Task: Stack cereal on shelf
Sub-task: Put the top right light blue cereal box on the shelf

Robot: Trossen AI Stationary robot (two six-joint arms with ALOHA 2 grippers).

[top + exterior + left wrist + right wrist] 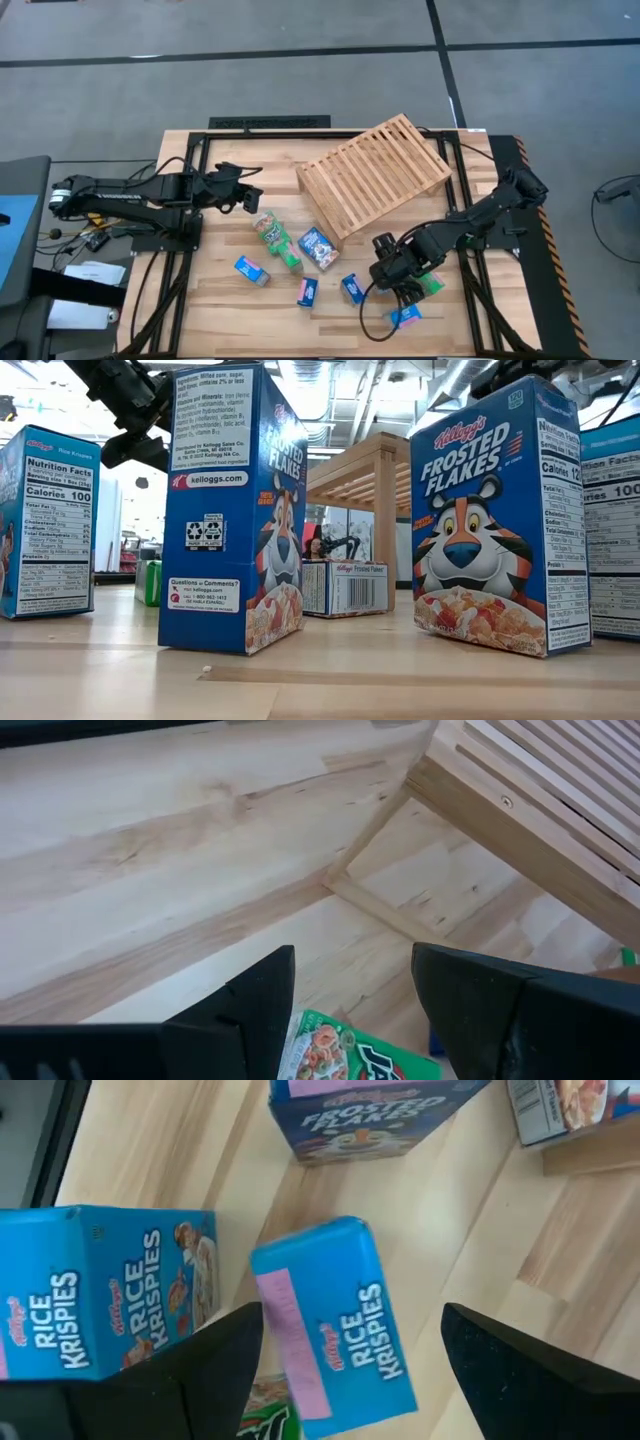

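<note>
green box (345, 1055) half hidden under part-open left gripper (352, 1010); right gripper (350, 1370) spread over rice krispies box (335, 1325).

A grey floor (300, 70) surrounds the light plank surface (220, 300), crossed by dark seam lines (440, 30) that meet near the upper right of the high view. A black frame (270, 124) edges the far side of the surface, and yellow-black hazard tape (548, 235) runs along its right edge. In the low view, bright ceiling lights (345, 380) and pale ducts hang over an open room, with a white wall (110, 510) at left.
</note>
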